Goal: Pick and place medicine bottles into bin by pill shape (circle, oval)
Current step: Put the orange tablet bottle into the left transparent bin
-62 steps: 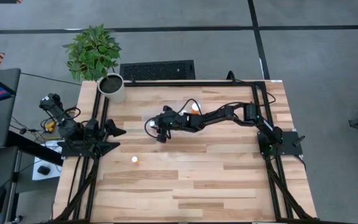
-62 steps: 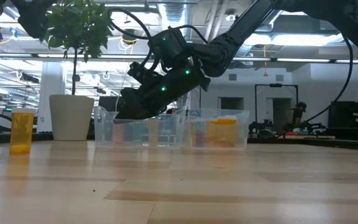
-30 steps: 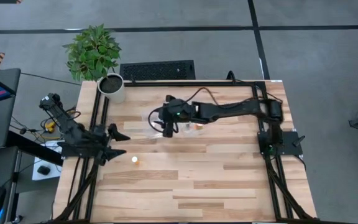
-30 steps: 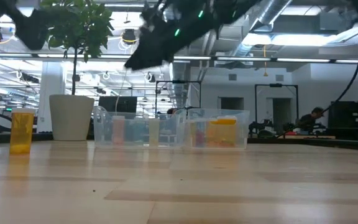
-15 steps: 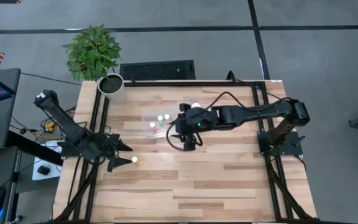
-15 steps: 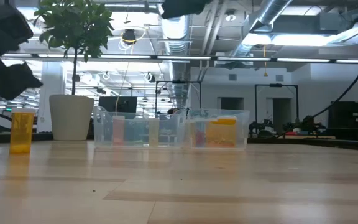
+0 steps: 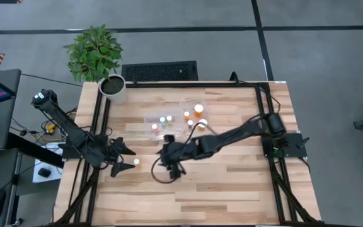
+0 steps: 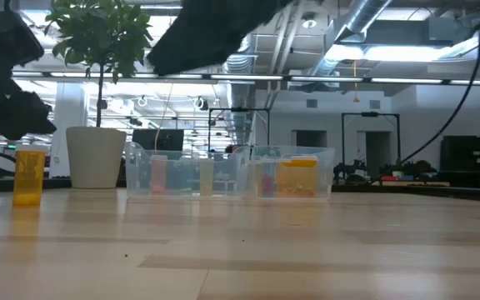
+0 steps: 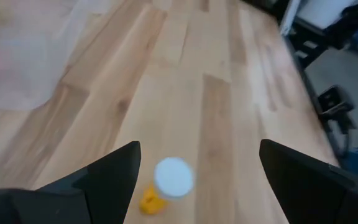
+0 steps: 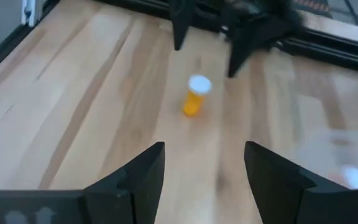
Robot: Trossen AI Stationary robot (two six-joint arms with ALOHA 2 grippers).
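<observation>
Orange bottle [image 7: 137,163] alone left outside the bin [image 7: 149,118], your left gripper [image 7: 126,157] wide beside it, right gripper [image 7: 171,165] empty, parted.

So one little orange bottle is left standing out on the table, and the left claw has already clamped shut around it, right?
Not quite. The left gripper is wide open, hovering by the lone medicine bottle without gripping it, as the left wrist view shows. The bottle does stand alone on the table.
</observation>
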